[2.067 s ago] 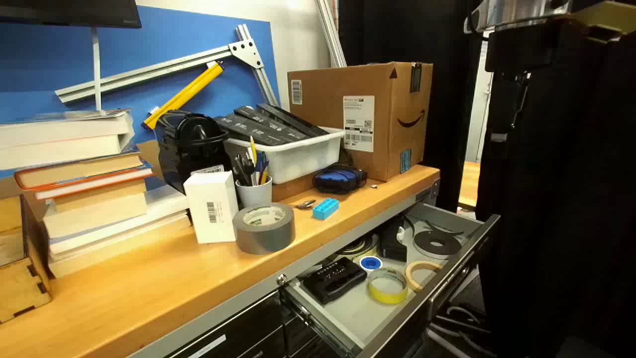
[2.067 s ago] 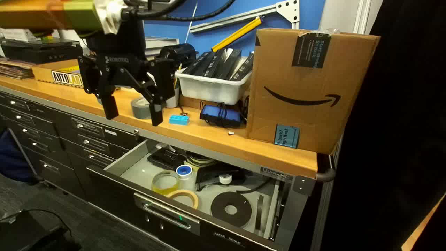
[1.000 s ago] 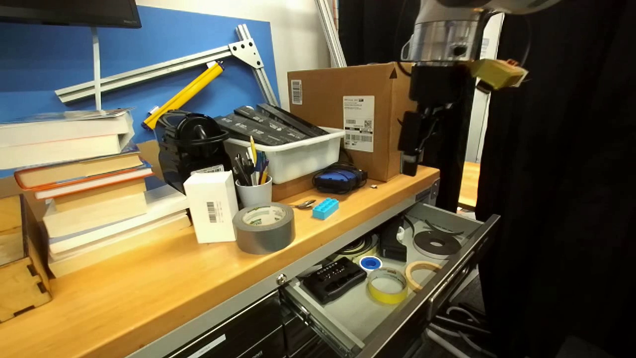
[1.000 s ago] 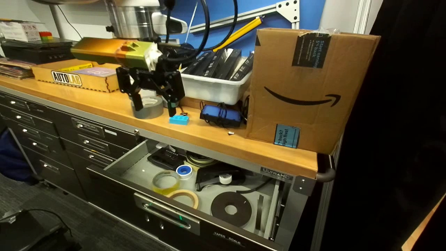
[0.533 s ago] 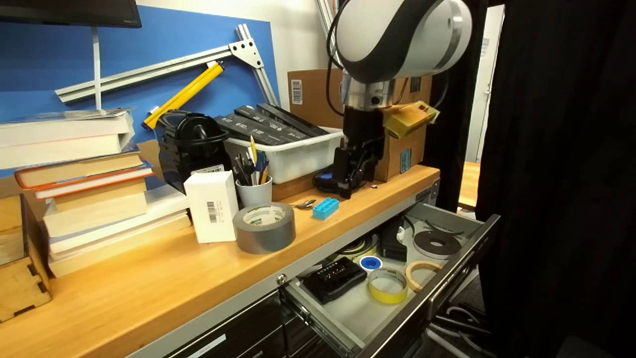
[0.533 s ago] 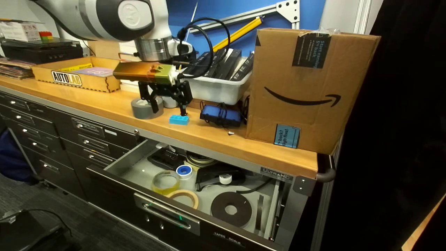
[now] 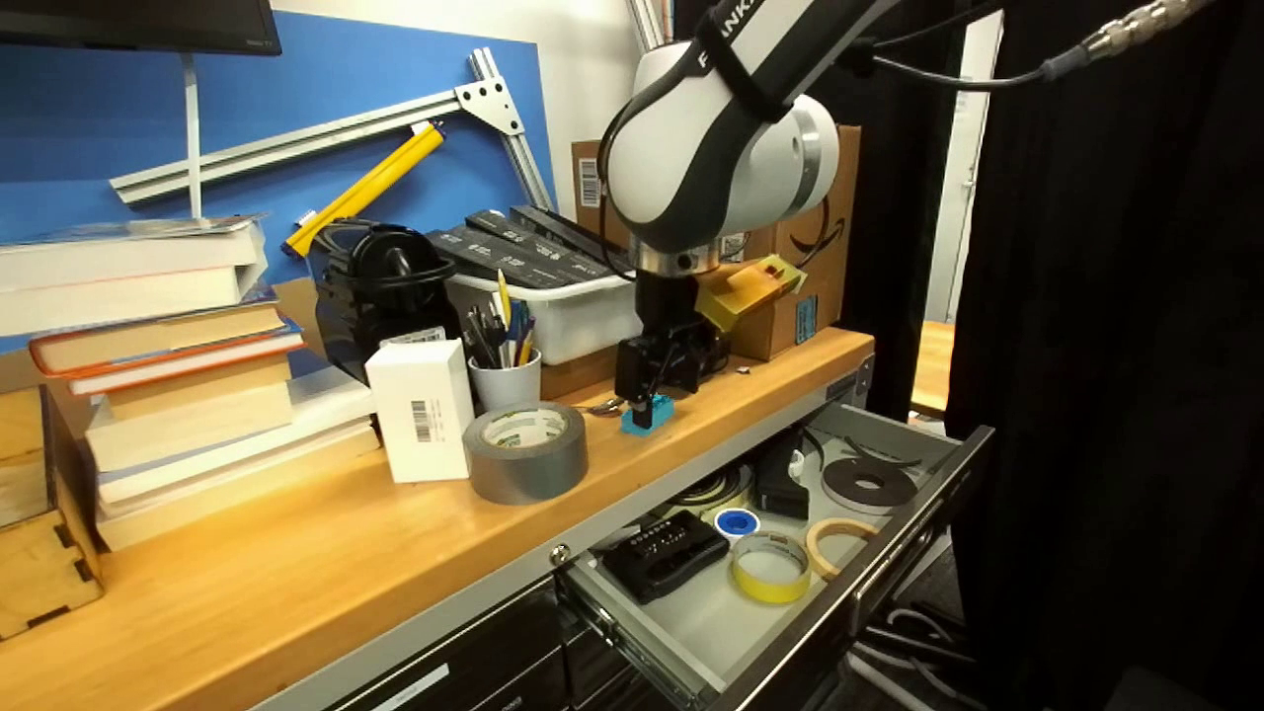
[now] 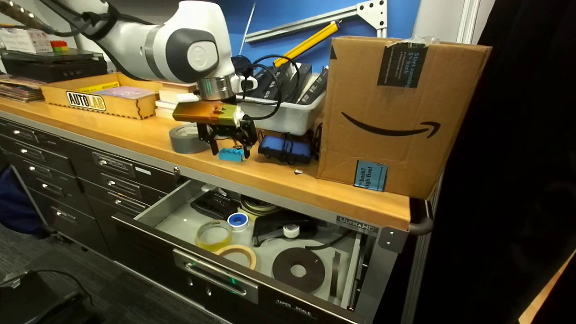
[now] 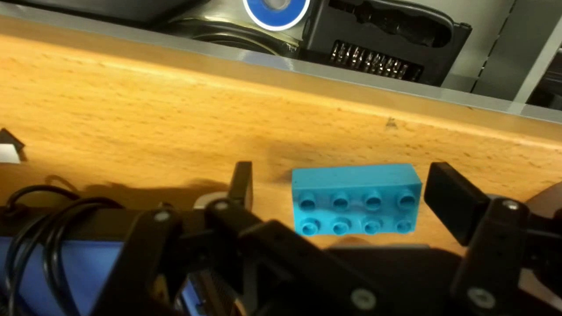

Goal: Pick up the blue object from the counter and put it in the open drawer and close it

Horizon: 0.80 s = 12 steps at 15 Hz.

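- Since half a second ago the gripper point(image 8: 230, 154) has come lower, shifting toward 4 o'clock in an exterior view; the blue brick point(image 9: 357, 199) has stayed where it was, and the drawer point(image 8: 168, 202) is still pulled out.
- The jaws are spread and released, grasping nothing; the brick lies studs up on the counter point(image 9: 175, 131), between them in the wrist view.
- There, one pad point(image 9: 454, 202) sits just beside the brick's end at 3 o'clock, touching or not I cannot tell; a wider gap shows at 9 o'clock, and the drawer lies at 12 o'clock, past the counter's edge.
- Handling, by my guess: light, stiff, hard plastic, smooth enough to slip a little, hardly fragile.
- Best hold: the two short end faces, low on the body, below the studs.
- A nudge toward 3 o'clock before squeezing should centre the grip; otherwise that pad may meet the brick first and push or twist it toward 9 o'clock.
- Whether the tips are low enough, I cannot tell.
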Each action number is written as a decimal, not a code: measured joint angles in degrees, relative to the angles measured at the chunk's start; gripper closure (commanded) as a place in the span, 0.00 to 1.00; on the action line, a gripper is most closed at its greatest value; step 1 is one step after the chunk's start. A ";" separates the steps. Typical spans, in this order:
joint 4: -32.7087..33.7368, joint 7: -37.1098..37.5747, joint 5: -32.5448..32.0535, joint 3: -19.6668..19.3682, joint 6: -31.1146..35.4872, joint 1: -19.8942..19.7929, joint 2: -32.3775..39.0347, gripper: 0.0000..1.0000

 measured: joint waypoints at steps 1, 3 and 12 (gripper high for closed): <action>0.51 0.15 -0.06 0.00 0.09 -0.05 0.96 0.00; 1.23 0.26 -0.07 0.00 0.11 -0.11 2.47 0.00; 1.86 1.09 -0.42 0.20 0.27 -0.28 2.06 0.54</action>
